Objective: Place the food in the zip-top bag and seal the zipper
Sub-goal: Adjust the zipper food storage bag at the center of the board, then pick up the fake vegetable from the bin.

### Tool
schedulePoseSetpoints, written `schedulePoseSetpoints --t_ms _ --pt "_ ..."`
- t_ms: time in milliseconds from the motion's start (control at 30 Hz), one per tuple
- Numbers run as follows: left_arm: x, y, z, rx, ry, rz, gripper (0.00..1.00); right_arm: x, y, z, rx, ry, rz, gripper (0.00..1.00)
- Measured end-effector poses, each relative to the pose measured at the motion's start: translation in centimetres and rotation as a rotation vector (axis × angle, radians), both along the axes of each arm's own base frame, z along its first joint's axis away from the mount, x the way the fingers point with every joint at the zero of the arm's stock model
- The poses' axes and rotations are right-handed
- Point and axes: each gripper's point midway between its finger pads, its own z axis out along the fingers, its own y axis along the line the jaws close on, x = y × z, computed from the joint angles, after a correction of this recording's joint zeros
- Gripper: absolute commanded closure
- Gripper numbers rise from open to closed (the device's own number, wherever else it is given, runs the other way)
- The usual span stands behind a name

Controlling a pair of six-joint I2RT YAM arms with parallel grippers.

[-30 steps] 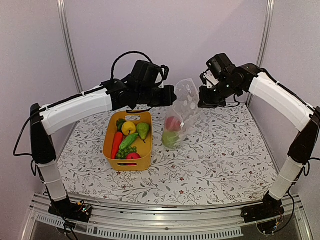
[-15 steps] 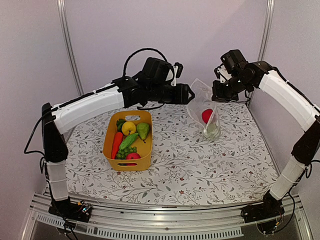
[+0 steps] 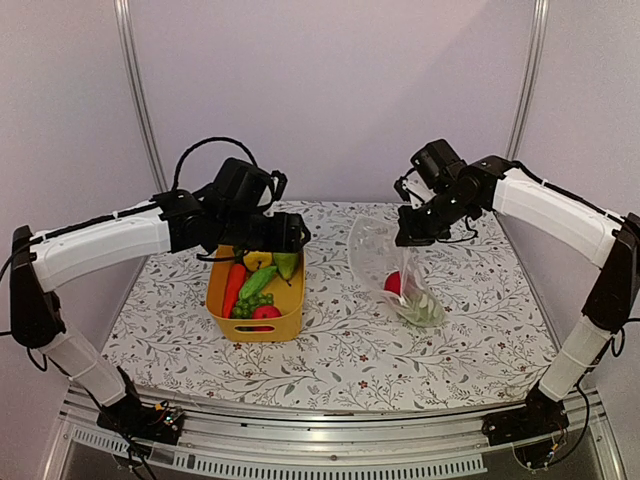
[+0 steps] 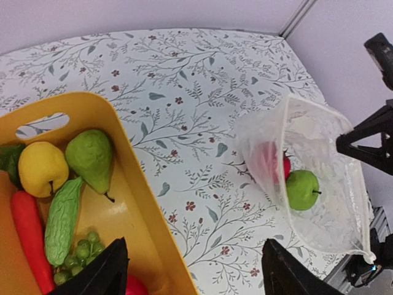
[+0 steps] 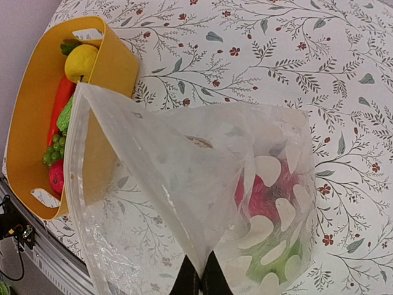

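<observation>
The zip-top bag hangs from my right gripper, its bottom resting on the table. In the right wrist view that gripper is shut on a pinch of the bag's film. The zipper runs along the gaping mouth. Inside the bag lie a red piece and a green apple. My left gripper is open and empty above the tub's right wall, apart from the bag. More food sits in the tub: carrot, yellow piece, green pear, cucumber, grape cluster.
The yellow tub stands left of centre on the floral tablecloth, a hand's width from the bag. A metal rail runs along the near edge. Wall posts rise at the back corners.
My left gripper opened, let go of the bag and drew back left over the tub. The right gripper, still shut on the bag, came down and set its bottom on the table.
</observation>
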Motion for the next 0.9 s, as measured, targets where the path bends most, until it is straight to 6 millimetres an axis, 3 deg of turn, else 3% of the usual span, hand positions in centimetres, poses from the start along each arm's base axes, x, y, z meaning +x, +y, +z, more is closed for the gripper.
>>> schedulePoseSetpoints --t_ms 133,300,600,900 --pt "0.4 4.6 -3.9 0.084 0.081 0.087 0.25 -0.9 1.3 -0.7 0.03 0.023 0.034 1.0" --pt "-1.7 7.7 -7.2 0.171 0.169 0.1 0.24 -1.7 2.6 -0.8 0.07 0.043 0.064 1.0" --pt "-5.5 9.2 -10.3 0.248 0.334 0.032 0.17 -2.4 3.6 -0.6 0.103 0.059 0.09 1.0" --pt "-7.5 9.1 -14.6 0.276 0.511 0.037 0.12 -2.4 3.7 -0.6 0.106 0.06 0.097 1.0"
